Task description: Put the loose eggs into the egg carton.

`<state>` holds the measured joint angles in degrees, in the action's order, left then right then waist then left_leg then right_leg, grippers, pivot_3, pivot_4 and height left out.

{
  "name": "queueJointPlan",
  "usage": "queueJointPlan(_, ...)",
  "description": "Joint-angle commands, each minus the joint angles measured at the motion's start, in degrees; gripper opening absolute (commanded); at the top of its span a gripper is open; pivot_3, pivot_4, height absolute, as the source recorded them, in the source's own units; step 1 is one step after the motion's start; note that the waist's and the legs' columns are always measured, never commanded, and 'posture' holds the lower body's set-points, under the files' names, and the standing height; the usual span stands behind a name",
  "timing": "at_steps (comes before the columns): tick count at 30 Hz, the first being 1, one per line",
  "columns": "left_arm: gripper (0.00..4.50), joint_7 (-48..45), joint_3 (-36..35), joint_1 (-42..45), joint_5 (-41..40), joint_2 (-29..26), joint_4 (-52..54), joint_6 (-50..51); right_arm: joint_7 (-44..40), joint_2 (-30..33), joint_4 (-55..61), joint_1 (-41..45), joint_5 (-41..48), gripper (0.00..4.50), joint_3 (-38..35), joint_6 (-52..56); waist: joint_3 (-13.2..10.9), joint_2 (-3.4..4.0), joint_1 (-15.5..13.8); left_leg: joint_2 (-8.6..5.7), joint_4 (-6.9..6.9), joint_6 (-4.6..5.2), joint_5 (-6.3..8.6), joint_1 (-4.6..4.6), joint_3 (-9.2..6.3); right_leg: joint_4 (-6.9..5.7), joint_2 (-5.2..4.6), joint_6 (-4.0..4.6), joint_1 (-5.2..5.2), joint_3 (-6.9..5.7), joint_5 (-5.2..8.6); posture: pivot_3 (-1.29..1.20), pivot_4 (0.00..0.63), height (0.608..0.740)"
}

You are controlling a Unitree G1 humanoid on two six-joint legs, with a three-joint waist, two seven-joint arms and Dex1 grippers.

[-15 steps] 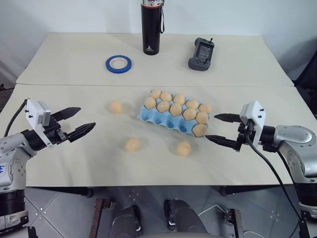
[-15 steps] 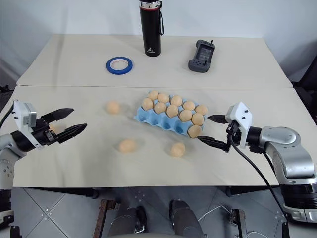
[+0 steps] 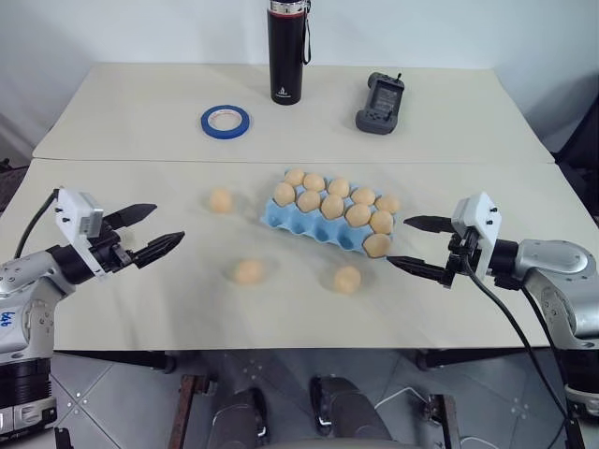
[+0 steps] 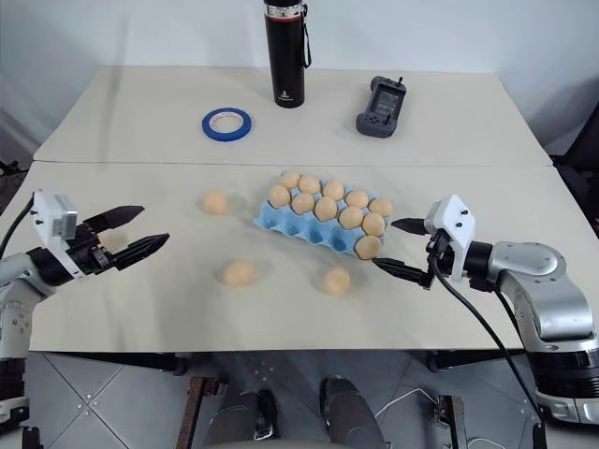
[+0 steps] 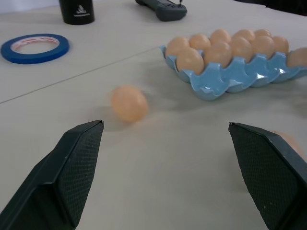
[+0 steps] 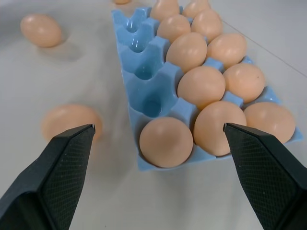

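Observation:
Four loose eggs lie on the cream table: one left of the egg carton, one in front of it to the left, one in front of it, one at the far left, mostly hidden by my left gripper. The light blue egg carton sits mid-table, its back rows full of eggs and several front wells bare. My left gripper hovers open at the left, pointing toward the eggs, empty. Just right of the carton my right gripper is open and empty. The right wrist view shows the carton and three loose eggs.
A black flask, a blue tape ring and a grey handheld controller stand on the far half of the table. A seam runs across between the two tabletops. The table's front edge lies close below both grippers.

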<state>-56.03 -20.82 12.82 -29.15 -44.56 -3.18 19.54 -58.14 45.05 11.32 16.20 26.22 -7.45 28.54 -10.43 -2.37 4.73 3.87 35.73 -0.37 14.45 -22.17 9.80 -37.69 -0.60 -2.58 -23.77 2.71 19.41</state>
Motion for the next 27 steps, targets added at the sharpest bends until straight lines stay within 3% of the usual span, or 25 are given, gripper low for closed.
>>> queueJointPlan(1,4.44,-4.3,0.2,-0.4,-3.1,-2.6,1.8,3.8,2.6,2.2,10.3,-5.3,5.0,4.50,-5.3,6.6,0.0,0.00,-0.1,0.01,-0.02,-0.02,0.01,-0.01,-0.03,0.01,0.00,0.02,-0.01,-0.02,0.01,0.00,0.150,0.740)
queueJointPlan(7,4.44,-9.2,0.4,-0.1,-2.3,-1.6,-0.9,-1.9,7.6,1.4,21.2,-14.1,8.0,4.50,-6.7,12.1,0.0,-0.03,0.0,0.02,0.00,-0.07,0.07,-0.01,-0.14,0.02,-0.01,0.07,0.06,-0.11,0.09,0.00,0.150,0.740)
queueJointPlan(14,4.44,-16.6,0.4,1.3,-4.3,1.5,-4.0,-8.6,18.6,-5.2,25.5,-15.8,7.5,4.50,-2.6,15.9,0.1,-0.14,0.0,0.02,0.09,-0.17,0.12,0.00,-0.22,-0.08,0.00,0.10,0.09,-0.18,0.07,0.00,0.150,0.740)
queueJointPlan(27,4.44,-25.0,0.7,1.0,-5.7,3.1,-7.5,-13.6,18.6,-9.9,14.5,-11.0,0.5,4.50,9.5,8.6,0.1,-0.18,0.1,0.02,0.17,0.02,0.09,-0.03,-0.22,-0.08,-0.01,0.10,0.09,-0.19,0.07,0.00,0.150,0.740)
